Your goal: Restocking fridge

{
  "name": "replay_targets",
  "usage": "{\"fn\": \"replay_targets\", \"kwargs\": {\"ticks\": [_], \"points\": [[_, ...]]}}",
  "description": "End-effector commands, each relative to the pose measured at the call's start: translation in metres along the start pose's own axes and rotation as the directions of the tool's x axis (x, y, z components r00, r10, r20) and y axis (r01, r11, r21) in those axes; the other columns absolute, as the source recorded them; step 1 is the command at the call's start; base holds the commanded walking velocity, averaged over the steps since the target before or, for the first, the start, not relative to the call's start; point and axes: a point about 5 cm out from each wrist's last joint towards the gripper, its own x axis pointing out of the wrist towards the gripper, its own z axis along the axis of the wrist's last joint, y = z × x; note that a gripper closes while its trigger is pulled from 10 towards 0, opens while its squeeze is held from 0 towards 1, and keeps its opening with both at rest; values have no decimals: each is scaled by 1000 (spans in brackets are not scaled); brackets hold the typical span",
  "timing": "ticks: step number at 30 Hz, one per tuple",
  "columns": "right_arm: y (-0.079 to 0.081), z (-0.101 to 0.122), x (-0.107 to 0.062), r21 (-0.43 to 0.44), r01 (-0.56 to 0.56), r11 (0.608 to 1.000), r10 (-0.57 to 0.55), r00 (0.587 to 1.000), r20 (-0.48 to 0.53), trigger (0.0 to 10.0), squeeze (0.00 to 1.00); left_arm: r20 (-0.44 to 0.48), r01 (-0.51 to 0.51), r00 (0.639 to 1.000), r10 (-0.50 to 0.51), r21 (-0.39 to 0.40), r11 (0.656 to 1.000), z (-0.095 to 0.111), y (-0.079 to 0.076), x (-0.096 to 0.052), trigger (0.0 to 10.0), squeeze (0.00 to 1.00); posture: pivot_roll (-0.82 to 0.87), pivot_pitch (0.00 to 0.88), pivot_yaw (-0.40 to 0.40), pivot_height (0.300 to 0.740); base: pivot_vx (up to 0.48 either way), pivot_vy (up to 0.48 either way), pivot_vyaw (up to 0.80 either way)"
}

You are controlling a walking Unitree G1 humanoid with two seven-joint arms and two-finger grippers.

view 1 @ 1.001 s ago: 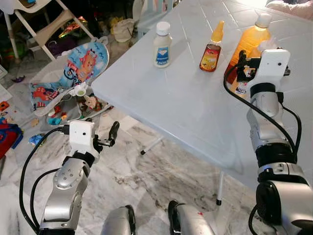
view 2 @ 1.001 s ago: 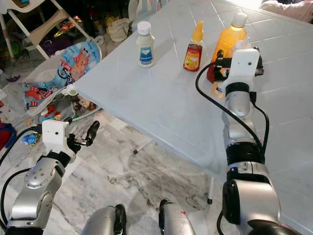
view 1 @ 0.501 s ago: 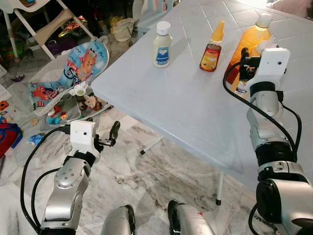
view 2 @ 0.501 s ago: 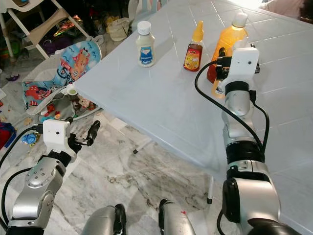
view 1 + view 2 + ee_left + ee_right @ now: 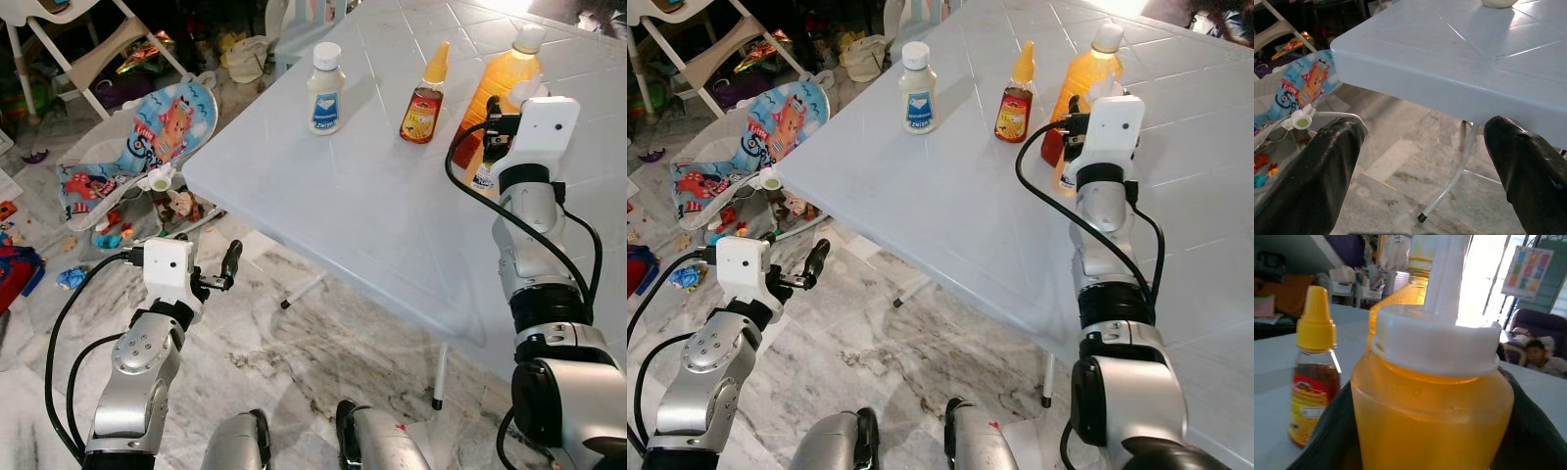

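On the pale blue table point(image 5: 372, 215) my right gripper point(image 5: 490, 132) is shut on an orange squeeze bottle point(image 5: 1432, 401) with a white nozzle cap point(image 5: 529, 91); its black fingers point(image 5: 1327, 440) press against both sides. A tall orange juice bottle point(image 5: 505, 73) stands just behind it. A honey bottle point(image 5: 424, 98) with a yellow cap is to its left, and a white mayonnaise bottle point(image 5: 324, 90) stands further left. My left gripper point(image 5: 227, 266) hangs open beside the table's edge, above the marble floor, its fingers point(image 5: 1327, 171) wide apart and empty.
A baby bouncer point(image 5: 147, 137) and scattered toys lie on the floor left of the table. A white high chair point(image 5: 88, 49) stands at the far left. The table's thin metal leg point(image 5: 441, 372) stands close to my feet. A person point(image 5: 1537, 357) sits beyond the table.
The right wrist has edged slightly closer to the bottles and the left arm has shifted a little. The bottles have stayed in place.
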Motion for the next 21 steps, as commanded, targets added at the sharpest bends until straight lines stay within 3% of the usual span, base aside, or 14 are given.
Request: {"fn": "replay_targets", "kwargs": {"ticks": [1, 8, 14, 18, 21], "points": [[6, 7, 0, 19, -32, 999, 32, 999, 21, 10000, 0, -4, -25, 1000, 25, 11, 1000, -1, 5, -1, 10000, 0, 24, 177, 24, 740, 0, 0, 0], [17, 16, -6, 82, -90, 993, 87, 995, 46, 10000, 0, 25, -59, 998, 58, 24, 998, 10, 11, -1, 10000, 0, 27, 192, 10, 740, 0, 0, 0], [38, 11, -35, 146, -190, 971, 189, 982, 17, 10000, 0, -16, -151, 988, 151, 11, 988, -1, 15, -7, 10000, 0, 14, 197, -15, 740, 0, 0, 0], [49, 9, -47, 154, -234, 960, 236, 972, 6, 10000, 0, -28, -151, 988, 151, 6, 989, -5, 11, -7, 10000, 0, 11, 191, -20, 740, 0, 0, 0], [62, 16, -55, 209, -258, 943, 263, 965, 3, 10000, 0, -34, -141, 989, 141, -14, 990, -8, 6, -6, 10000, 0, 4, 177, -21, 740, 0, 0, 0]]}}
